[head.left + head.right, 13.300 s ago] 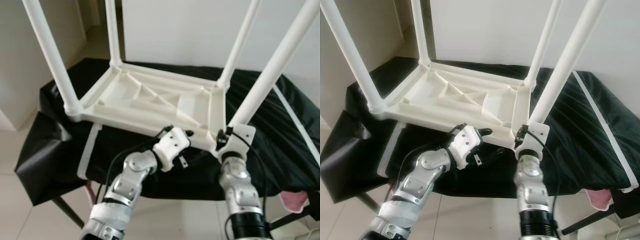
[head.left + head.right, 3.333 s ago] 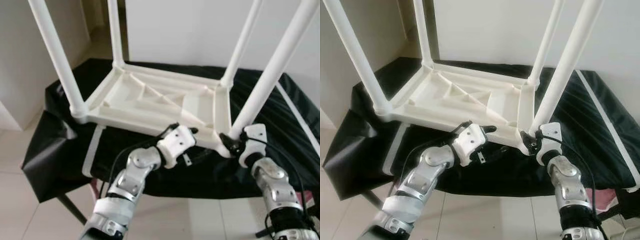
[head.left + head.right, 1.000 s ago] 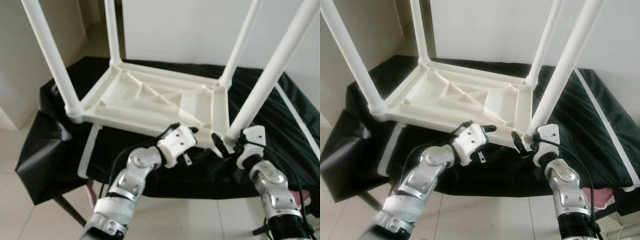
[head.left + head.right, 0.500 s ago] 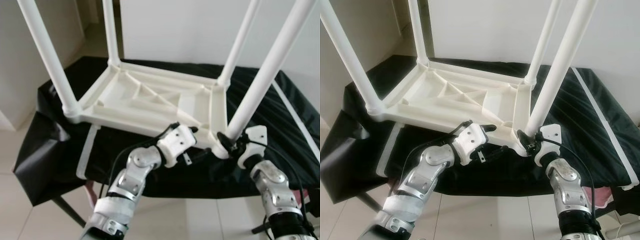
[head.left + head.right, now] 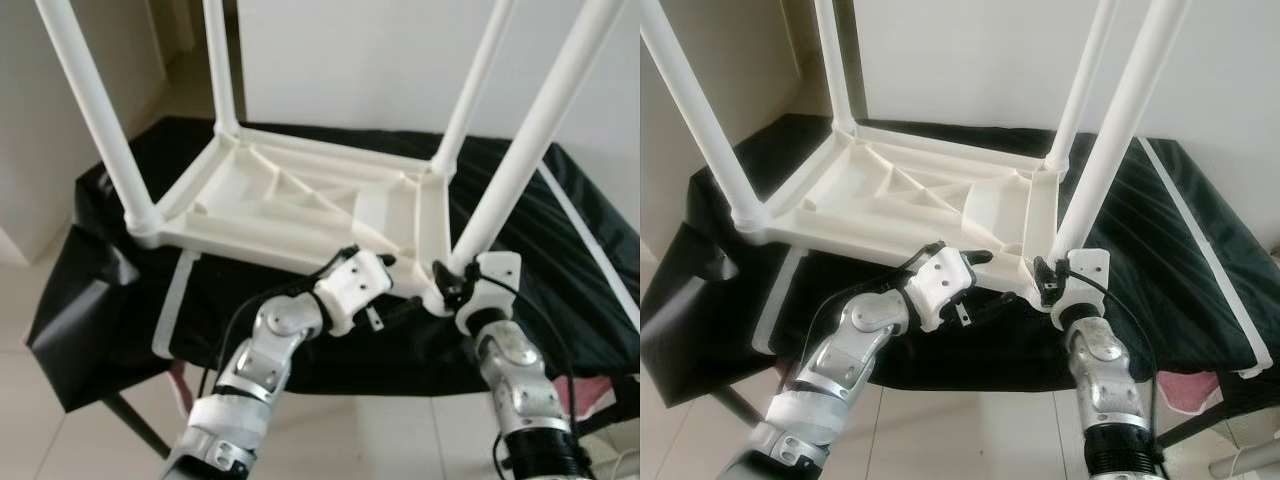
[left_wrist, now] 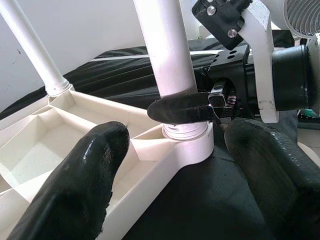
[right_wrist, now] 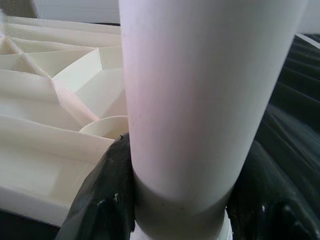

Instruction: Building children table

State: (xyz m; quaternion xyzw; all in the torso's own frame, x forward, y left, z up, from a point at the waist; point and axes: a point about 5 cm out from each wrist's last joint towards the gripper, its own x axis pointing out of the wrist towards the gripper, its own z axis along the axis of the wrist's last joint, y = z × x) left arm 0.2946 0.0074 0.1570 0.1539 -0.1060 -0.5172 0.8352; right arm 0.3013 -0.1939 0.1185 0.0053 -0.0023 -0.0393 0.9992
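Upside down on a black-draped surface (image 5: 560, 250) lay the white children's table (image 5: 300, 205), right gripper (image 7: 175, 200) clamped round the base of its near-right leg (image 5: 520, 150), left gripper (image 6: 170, 165) spread apart at the near rim.

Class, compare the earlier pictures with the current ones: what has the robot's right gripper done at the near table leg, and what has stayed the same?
The right gripper, which swung out to the robot's right, has come back in and now clasps the base of the near right leg. The left gripper stays open at the upturned tabletop; all four legs remain standing.
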